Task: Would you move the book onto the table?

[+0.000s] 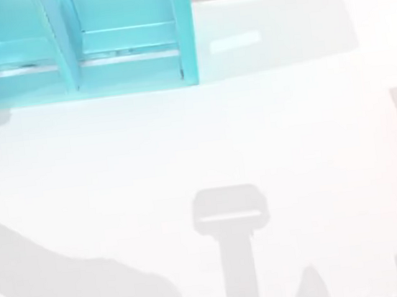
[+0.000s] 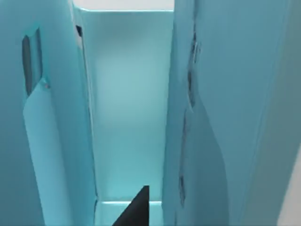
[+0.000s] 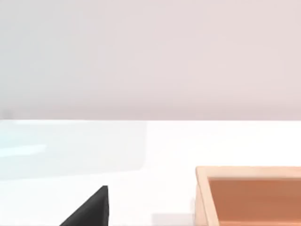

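The book is hidden; I cannot pick it out in any view. The white table (image 1: 292, 144) spreads across the top view under grey arm shadows. The turquoise shelf unit (image 1: 76, 40) stands at the table's back left, with two compartments facing the front. In the left wrist view I look into one turquoise compartment (image 2: 127, 108) between its side walls, with a dark part of my left gripper (image 2: 136, 209) at the frame's edge. A dark part of my right gripper (image 3: 89, 209) hangs over the table (image 3: 141, 150).
An open wooden box (image 3: 249, 193) with light sides and an orange-brown inside sits on the table close to my right gripper. A plain pale wall (image 3: 150, 56) rises behind the table's far edge.
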### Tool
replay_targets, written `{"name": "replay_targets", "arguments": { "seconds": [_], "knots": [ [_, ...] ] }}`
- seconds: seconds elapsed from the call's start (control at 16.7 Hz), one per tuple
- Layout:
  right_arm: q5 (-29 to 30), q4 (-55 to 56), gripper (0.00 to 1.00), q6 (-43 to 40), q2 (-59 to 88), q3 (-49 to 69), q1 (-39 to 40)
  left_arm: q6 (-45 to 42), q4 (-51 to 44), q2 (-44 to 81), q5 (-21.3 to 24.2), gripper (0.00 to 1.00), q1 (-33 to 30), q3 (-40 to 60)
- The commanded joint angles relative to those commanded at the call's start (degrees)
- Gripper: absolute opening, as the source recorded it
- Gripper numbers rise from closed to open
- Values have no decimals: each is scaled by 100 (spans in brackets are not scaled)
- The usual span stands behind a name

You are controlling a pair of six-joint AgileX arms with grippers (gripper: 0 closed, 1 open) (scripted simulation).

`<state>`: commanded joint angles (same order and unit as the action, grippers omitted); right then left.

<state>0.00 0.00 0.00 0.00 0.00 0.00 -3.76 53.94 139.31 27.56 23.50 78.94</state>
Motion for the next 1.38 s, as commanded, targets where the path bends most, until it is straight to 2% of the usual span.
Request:
{"name": "replay_targets", "arguments": {
  "seconds": [0.6, 1.2, 1.38],
  "knots": [
    [0, 0, 100, 0, 0, 0, 0, 0, 0, 0, 0, 2, 0, 0],
    [0, 0, 100, 0, 0, 0, 0, -7, -8, -21, 3, 0, 8, -15],
    [0, 0, 100, 0, 0, 0, 0, -33, -251, -407, 108, 0, 143, -220]
  ]
}}
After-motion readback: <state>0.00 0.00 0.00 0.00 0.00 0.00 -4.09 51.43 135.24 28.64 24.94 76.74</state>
